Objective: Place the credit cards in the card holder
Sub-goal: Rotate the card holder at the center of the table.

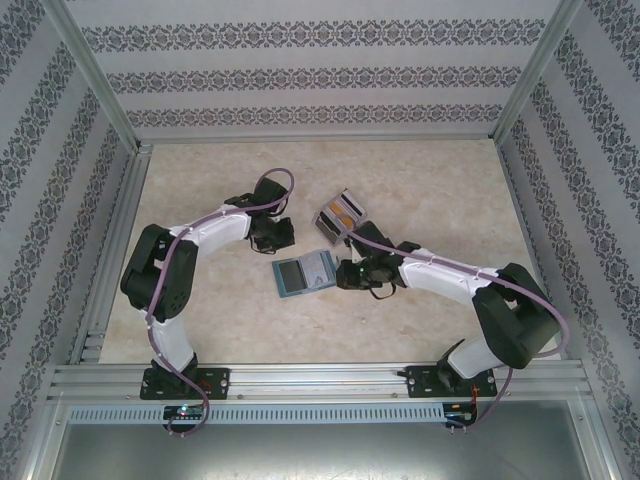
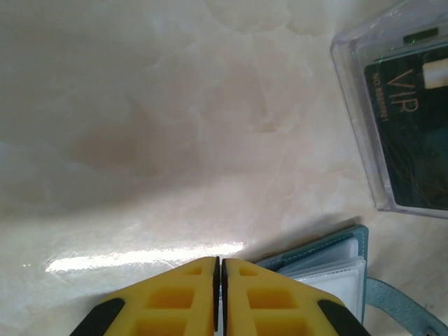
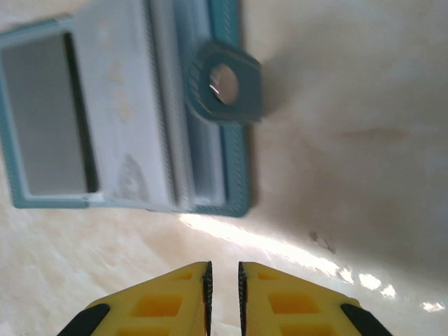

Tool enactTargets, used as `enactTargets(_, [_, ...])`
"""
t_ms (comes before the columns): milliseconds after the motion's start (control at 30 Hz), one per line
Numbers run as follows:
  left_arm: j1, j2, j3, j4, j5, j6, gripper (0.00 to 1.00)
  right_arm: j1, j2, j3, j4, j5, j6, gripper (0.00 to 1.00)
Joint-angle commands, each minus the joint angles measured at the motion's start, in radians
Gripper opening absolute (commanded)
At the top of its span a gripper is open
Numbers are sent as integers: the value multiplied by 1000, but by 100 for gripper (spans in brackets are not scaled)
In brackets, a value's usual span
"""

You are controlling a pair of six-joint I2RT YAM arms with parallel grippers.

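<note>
Glossy marble-look table (image 2: 140,126); stitched leathery card holder (image 3: 234,140).

One teal card holder (image 1: 305,272) lying open on the table (image 1: 200,320), plus one clear plastic tray (image 1: 340,216). I can make out three cards in that tray, one orange-ish (image 1: 347,210), one dark and one pale with a black stripe.

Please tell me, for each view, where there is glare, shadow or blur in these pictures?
Left wrist view: a bright glare streak on the beige marble-pattern table, just ahead of the yellow left tool. Right wrist view: the open teal-blue book-like card holder looks soft and blurred; glare patches and a dark shadow lie beside it. Top view: even light, soft shadows under the arms.
</note>
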Motion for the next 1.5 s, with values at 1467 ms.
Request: enactTargets(1467, [6, -169, -270, -14, 35, -17, 12, 15, 368, 262, 316, -60, 82, 21])
